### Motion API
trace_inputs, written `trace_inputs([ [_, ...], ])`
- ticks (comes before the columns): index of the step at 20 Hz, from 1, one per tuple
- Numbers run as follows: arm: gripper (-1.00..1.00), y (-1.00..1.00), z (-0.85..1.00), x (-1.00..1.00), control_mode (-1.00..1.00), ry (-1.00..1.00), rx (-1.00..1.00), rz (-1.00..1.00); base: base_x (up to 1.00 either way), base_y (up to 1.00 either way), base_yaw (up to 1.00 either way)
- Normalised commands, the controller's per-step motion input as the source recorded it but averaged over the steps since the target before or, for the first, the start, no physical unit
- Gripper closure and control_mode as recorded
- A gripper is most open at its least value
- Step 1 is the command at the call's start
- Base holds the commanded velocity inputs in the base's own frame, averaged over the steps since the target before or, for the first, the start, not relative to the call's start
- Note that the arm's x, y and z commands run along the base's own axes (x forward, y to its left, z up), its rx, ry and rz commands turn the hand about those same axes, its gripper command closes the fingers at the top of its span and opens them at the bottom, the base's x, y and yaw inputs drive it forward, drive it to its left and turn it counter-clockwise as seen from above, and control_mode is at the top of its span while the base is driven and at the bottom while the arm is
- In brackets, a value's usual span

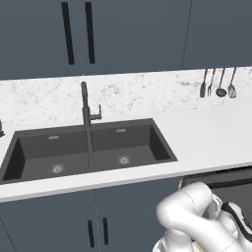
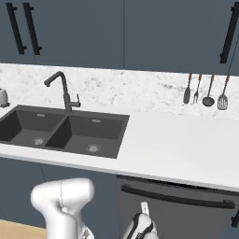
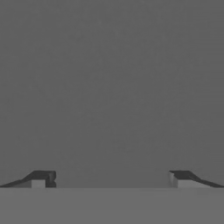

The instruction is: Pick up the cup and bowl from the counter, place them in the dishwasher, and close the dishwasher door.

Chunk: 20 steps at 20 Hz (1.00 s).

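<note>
Two dark fingertips sit far apart at the lower left and lower right of the hand view, so the gripper (image 3: pixel 112 179) is spread wide and grasps nothing; ahead of it is a flat, plain grey surface at close range, and I cannot tell for sure what that surface is. In the right base view the dishwasher door (image 2: pixel 186 214) fills the lower right of the frame as a dark grey panel standing upright and shut, its long black bar handle (image 2: pixel 177 197) running across just under the edge of the counter (image 2: pixel 177 144). The white arm (image 2: pixel 63 198) rises at the lower left of that view, bending down toward the bottom edge near the door. In the left base view the same arm (image 1: pixel 197 211) bulks at the lower right, in front of the dark door top (image 1: pixel 221 179). A dark double-basin sink (image 1: pixel 88 150) is set into the white marbled worktop left of centre, with a dark tap (image 1: pixel 86 106) behind it. Four utensils (image 2: pixel 205 91) hang on the backsplash at the upper right. Neither cup nor bowl can be made out on the worktop.
</note>
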Motion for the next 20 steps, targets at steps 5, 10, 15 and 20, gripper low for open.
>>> trace_inputs([
  [5, -1.0, 0.7, 0.0, 1.0, -1.0, 0.34, 0.0, -0.03, 0.0, 0.0, 0.0],
  [10, -1.0, 0.52, 0.01, 1.0, -1.0, 0.28, 0.0, -0.04, 0.0, 0.0, 0.0],
  [15, -1.0, 0.11, 0.18, 1.0, -1.0, 0.18, 0.0, -0.06, 0.0, 0.0, 0.0],
  [20, -1.0, 0.0, 0.32, 0.69, -1.0, -0.06, 0.0, -0.09, 0.0, 0.0, 0.0],
])
